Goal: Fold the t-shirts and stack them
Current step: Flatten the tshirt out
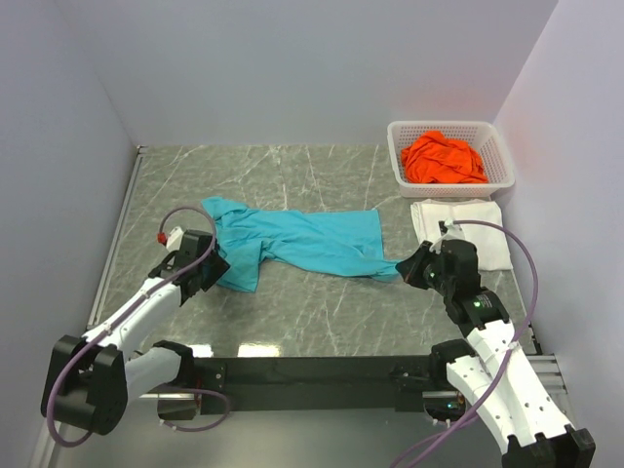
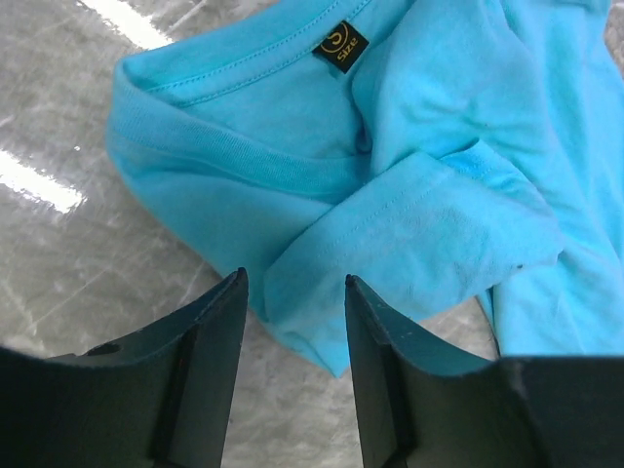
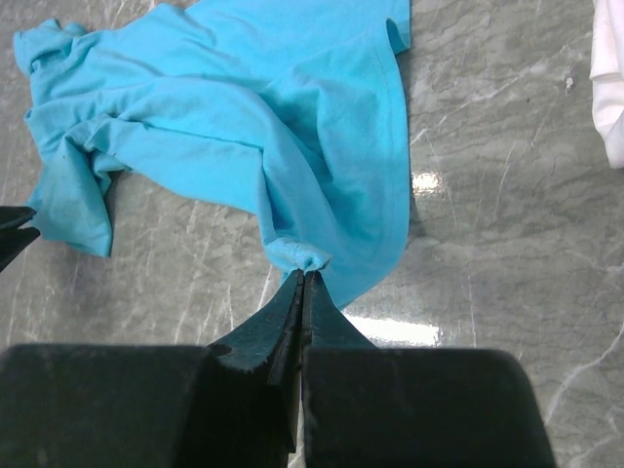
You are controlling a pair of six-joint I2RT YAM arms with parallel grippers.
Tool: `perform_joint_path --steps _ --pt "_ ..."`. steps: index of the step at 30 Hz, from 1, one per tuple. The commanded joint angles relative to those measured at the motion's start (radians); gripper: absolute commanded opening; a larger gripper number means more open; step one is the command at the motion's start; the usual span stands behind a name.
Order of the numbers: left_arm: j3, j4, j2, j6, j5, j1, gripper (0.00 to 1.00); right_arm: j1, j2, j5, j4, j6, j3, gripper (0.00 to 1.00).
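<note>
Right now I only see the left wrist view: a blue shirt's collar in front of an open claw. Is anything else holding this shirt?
Observer: Yes. The right claw is shut on a bunched edge of the teal shirt, at the end away from the collar.
Operator: Are there other shirts around?
Observer: A white shirt lies folded flat just beyond the right claw.
Operator: Any more?
Observer: An orange shirt sits crumpled in a white basket behind the white one.
</note>
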Motion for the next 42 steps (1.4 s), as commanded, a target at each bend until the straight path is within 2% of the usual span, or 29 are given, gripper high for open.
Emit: perform_joint_path --steps 1,8,10,14,15,17,20,22,23,25,26,28,29,31,32,33,34,35,38,42 --pt "-0.004 0.078 0.027 0.046 0.04 0.011 0.49 -0.002 -0.003 -0.003 0.018 -0.02 0.032 0.0" --pt "-0.03 0.091 0.041 0.009 0.106 0.01 0.5 -0.001 -0.005 -0.001 0.022 -0.017 0.024 0.0" --pt "-0.042 0.099 0.037 0.0 0.107 0.009 0.45 -0.002 -0.002 -0.003 0.022 -0.015 0.02 0.0" --pt "-0.015 0.101 0.059 0.024 0.093 0.009 0.25 -0.001 -0.005 -0.008 0.027 -0.012 0.015 0.0" --pt "0.001 0.084 0.064 0.052 0.074 0.008 0.16 -0.002 -0.005 -0.006 0.025 -0.012 0.016 0.0" --pt "0.086 0.043 0.078 0.088 0.032 0.005 0.09 -0.002 -0.008 -0.001 0.018 -0.015 0.021 0.0" --pt "0.23 -0.048 0.076 0.173 -0.09 -0.035 0.07 -0.001 -0.017 0.005 0.012 -0.017 0.026 0.0" --pt "0.309 -0.07 0.085 0.24 -0.141 -0.121 0.07 -0.001 -0.023 0.008 0.016 -0.017 0.02 0.0" --pt "0.321 -0.071 0.096 0.265 -0.198 -0.209 0.08 -0.001 -0.022 0.008 0.016 -0.015 0.016 0.0" --pt "0.333 -0.067 0.15 0.286 -0.23 -0.298 0.13 -0.001 -0.014 0.005 0.019 -0.014 0.009 0.0" --pt "0.337 -0.068 0.173 0.296 -0.25 -0.379 0.23 -0.001 -0.011 0.003 0.022 -0.01 0.007 0.0" --pt "0.359 -0.076 0.232 0.308 -0.291 -0.461 0.32 -0.002 -0.003 -0.006 0.024 -0.01 0.006 0.0" --pt "0.369 -0.067 0.245 0.331 -0.331 -0.542 0.41 -0.001 -0.002 -0.008 0.024 -0.012 0.006 0.0" --pt "0.375 -0.032 0.25 0.358 -0.338 -0.602 0.47 -0.002 -0.002 -0.006 0.024 -0.014 0.007 0.0" --pt "0.372 0.013 0.244 0.365 -0.323 -0.625 0.54 -0.001 -0.002 -0.005 0.021 -0.015 0.009 0.0" --pt "0.366 0.024 0.236 0.347 -0.286 -0.626 0.61 -0.002 -0.002 -0.001 0.019 -0.017 0.012 0.0" --pt "0.344 0.032 0.215 0.322 -0.292 -0.626 0.62 -0.001 -0.002 0.0 0.016 -0.02 0.013 0.0" --pt "0.335 0.03 0.205 0.273 -0.301 -0.623 0.69 -0.001 -0.002 0.002 0.016 -0.02 0.015 0.0" --pt "0.301 0.016 0.182 0.187 -0.318 -0.601 0.71 -0.001 -0.003 -0.001 0.015 -0.018 0.012 0.0" --pt "0.301 -0.124 0.21 0.008 -0.333 -0.578 0.71 -0.001 -0.005 -0.008 0.019 -0.015 0.004 0.0"
